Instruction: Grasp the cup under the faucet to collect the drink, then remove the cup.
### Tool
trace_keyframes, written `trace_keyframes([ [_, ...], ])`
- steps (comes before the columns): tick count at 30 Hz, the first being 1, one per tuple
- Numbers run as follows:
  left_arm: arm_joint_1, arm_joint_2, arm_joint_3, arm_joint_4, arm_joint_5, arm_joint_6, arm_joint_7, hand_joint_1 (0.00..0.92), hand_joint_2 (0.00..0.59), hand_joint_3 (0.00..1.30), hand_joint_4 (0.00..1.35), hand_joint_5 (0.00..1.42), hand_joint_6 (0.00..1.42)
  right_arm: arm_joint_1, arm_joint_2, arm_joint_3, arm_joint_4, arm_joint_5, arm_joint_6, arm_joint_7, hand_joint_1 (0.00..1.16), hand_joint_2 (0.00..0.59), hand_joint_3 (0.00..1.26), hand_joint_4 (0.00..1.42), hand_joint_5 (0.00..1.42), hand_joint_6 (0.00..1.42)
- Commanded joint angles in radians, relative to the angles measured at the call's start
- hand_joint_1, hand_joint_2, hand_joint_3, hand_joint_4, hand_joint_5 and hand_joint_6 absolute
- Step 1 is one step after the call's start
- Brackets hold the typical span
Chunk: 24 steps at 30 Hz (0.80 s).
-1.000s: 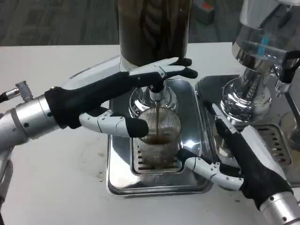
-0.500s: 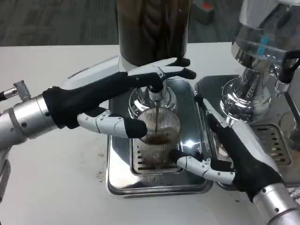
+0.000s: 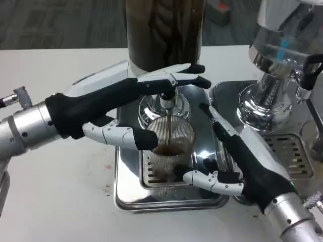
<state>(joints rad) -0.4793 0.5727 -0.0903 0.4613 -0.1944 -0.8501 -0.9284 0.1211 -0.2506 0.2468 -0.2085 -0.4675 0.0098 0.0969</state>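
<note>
A clear ribbed plastic cup, holding a little brown liquid, stands at the middle of the frame on the slotted grate of a shiny rectangular metal drip tray, directly below the chrome faucet of a tall dispenser with a dark brown tank that rises out of the top centre. The left hand reaches in from the left of the frame: its upper fingers lie stretched over the faucet's top, while its thumb hovers above the left side of the cup near the rim, so the hand is spread wide and does not enclose the cup. The right hand comes up from the lower right, fingers apart; its long fingers extend upward along the right side of the tray, and its thumb points left toward the cup's base, very near it, though whether it touches cannot be told. To the right stands a second dispenser with a clear tank on a chrome base, with its own grated tray. Everything rests on a white table.
</note>
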Motion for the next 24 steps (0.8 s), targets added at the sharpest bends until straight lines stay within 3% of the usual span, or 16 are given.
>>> trace_keyframes([
  [1, 0.028, 0.018, -0.009, -0.006, 0.018, 0.01, -0.016, 0.0, 0.095, 0.16, 0.03, 0.01, 0.09, -0.023, -0.001, 0.009, 0.019, -0.006, -0.006, 0.001, 0.54, 0.141, 0.0, 0.0, 0.0, 0.1],
  [11, 0.034, 0.029, -0.006, -0.016, 0.017, 0.016, -0.011, 0.0, 0.099, 0.16, 0.03, 0.01, 0.09, -0.049, 0.011, 0.037, 0.058, -0.009, -0.005, -0.001, 0.54, 0.141, 0.0, 0.0, 0.0, 0.1],
  [14, 0.035, 0.031, -0.004, -0.02, 0.015, 0.018, -0.012, 0.0, 0.11, 0.01, 0.04, 0.01, 0.08, -0.058, 0.015, 0.045, 0.071, -0.01, -0.005, -0.001, 0.54, 0.141, 0.0, 0.0, 0.0, 0.1],
  [24, 0.04, 0.035, -0.001, -0.022, 0.017, 0.022, -0.009, 0.0, 0.111, 0.0, 0.02, 0.0, 0.08, -0.083, 0.029, 0.06, 0.11, -0.008, -0.012, -0.008, 0.51, 0.141, 0.0, 0.0, 0.0, 0.1],
])
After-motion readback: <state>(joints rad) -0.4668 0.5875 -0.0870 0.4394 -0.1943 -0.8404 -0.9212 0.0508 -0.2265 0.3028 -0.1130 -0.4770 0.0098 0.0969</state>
